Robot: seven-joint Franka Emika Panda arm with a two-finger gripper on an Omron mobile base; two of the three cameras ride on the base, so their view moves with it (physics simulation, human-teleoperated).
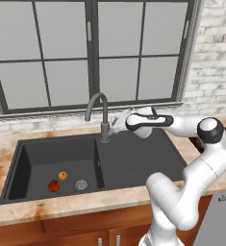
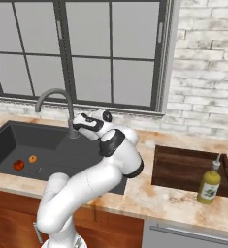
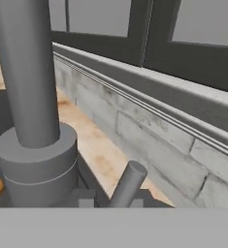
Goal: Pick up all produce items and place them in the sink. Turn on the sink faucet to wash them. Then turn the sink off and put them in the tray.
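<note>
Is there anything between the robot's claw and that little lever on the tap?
Nothing visible does. In the hand view the faucet lever rises right at the open gripper, beside the faucet base; whether they touch I cannot tell.

A home kitchen: a dark sink point(image 1: 133, 166) with a gooseneck faucet point(image 1: 101, 115) is set into a marbled stone countertop point(image 1: 85, 204) over wooden cabinet doors point(image 1: 61, 233). On the far side a large dark-framed window point(image 1: 93, 53) sits in a whitewashed brick wall point(image 2: 207, 72).
</note>
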